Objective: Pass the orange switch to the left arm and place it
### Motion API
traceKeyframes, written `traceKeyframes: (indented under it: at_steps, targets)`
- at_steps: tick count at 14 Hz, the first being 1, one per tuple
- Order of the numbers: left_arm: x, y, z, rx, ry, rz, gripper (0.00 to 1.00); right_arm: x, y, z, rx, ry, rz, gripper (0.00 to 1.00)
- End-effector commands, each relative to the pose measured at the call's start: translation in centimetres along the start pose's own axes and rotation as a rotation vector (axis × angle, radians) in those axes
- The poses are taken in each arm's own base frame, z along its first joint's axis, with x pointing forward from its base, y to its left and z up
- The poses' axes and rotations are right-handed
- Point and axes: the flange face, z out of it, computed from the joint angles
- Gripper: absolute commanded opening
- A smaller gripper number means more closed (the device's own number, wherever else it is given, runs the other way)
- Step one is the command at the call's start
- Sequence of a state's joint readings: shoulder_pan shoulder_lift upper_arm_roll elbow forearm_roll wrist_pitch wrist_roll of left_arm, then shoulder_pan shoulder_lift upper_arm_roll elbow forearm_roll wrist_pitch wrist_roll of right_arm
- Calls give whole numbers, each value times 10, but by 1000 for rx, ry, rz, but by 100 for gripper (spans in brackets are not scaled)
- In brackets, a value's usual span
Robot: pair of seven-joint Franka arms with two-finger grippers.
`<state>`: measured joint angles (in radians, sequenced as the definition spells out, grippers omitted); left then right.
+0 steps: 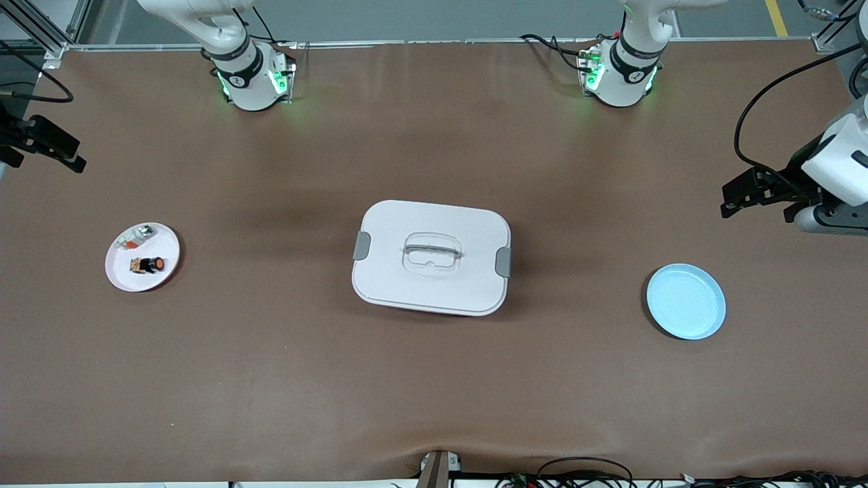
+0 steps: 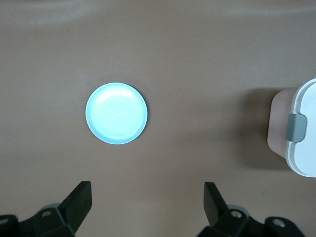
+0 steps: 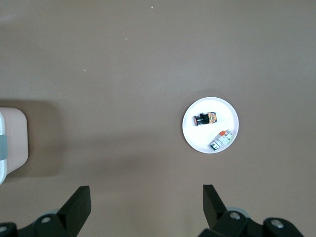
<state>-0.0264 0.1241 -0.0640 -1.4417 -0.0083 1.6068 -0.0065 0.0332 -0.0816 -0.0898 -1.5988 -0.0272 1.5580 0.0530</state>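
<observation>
Lying on the white plate (image 3: pixel 190 133), well below and apart from the spread-fingered right gripper (image 3: pixel 143 207), the orange switch (image 3: pixel 204 118) is judged light, rigid, likely to roll; its black barrel should be pinched. Equally spread, the left gripper (image 2: pixel 148 207) waits above the blue plate (image 2: pixel 116 113), the box (image 1: pixel 431 257) between.

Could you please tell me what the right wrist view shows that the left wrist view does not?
Only the right wrist view shows the white plate holding the orange switch and a silver part, under the open right gripper. Only the left wrist view shows the empty blue plate, under the open left gripper. Both show the brown table and an end of the box.
</observation>
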Motion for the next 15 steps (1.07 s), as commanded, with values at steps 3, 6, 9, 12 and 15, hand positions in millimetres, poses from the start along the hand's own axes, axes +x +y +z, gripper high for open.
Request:
traceKeyframes:
  at_steps: [3,6,9,12,15]
  targets:
    - [-4,-1,-8,0,4,2,100,-3,15,13,-8,-51,14,100]
    - [-4,-1,-7,0,2,2,100,-3,18,48,-9,-118,-37,100]
    - [-4,-2,-8,0,4,1,100,-2,46,80,-3,-124,-38,100]
    - [-4,-2,-7,0,2,1,100,-3,68,119,5,-123,-76,100]
    - [-4,-1,-8,0,4,2,100,-5,80,146,8,-112,-90,100]
